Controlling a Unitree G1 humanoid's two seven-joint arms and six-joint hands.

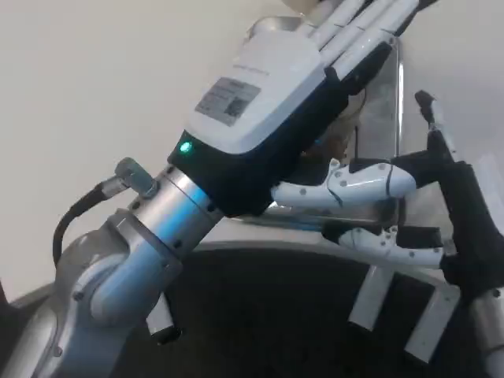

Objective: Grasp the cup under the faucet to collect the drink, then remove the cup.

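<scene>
Hands crowding a metal tray

Left hand [315,59], white back up with a green light glowing at the wrist, reaching up and across the metal tray [382,102]; fingers straight and close together, tips cut off at the top edge, grip impossible to tell. Right hand [409,205] just right of the tray, white fingers apart, pointing left across its lower front. Cup hidden, somewhere behind the left hand.
</scene>
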